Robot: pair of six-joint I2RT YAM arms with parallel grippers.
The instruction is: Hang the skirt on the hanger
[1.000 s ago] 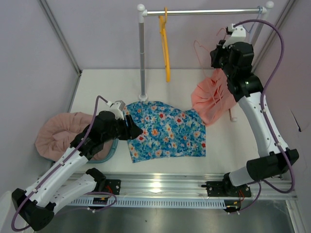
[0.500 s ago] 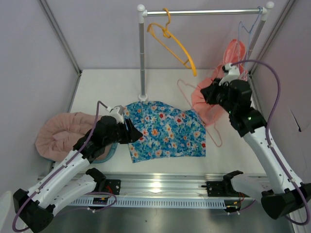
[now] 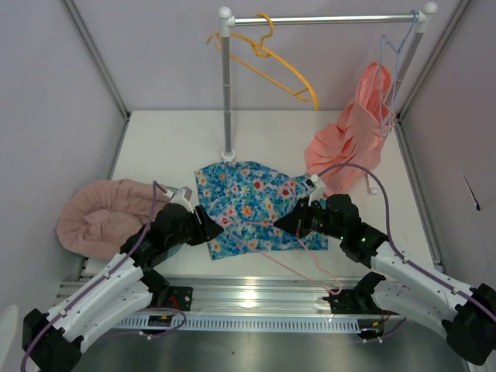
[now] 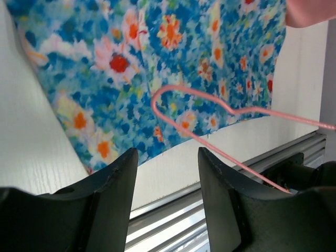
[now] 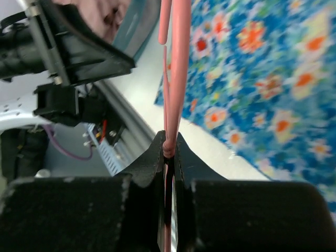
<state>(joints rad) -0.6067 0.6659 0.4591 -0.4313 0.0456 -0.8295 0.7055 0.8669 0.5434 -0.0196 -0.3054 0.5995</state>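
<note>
I'm seeing a yellow plastic hanger (image 3: pixel 279 68) hanging tilted from the left part of the silver metal clothes rail (image 3: pixel 325 18), which is standing at the white table's (image 3: pixel 170 139) far edge. A salmon pleated garment (image 3: pixel 353 143) is hanging at the rail's right end, draping toward the far right corner. A dusty-pink fabric heap (image 3: pixel 97 213) is lying over the left edge.

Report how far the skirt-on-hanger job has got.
Done: the pink hanger is off the rail, pinched in the shut right gripper. In hand: that hanger is held low over the floral skirt, with the open left gripper at the skirt's near left corner. Left: the skirt lies flat on the table, not on the hanger at all.
</note>
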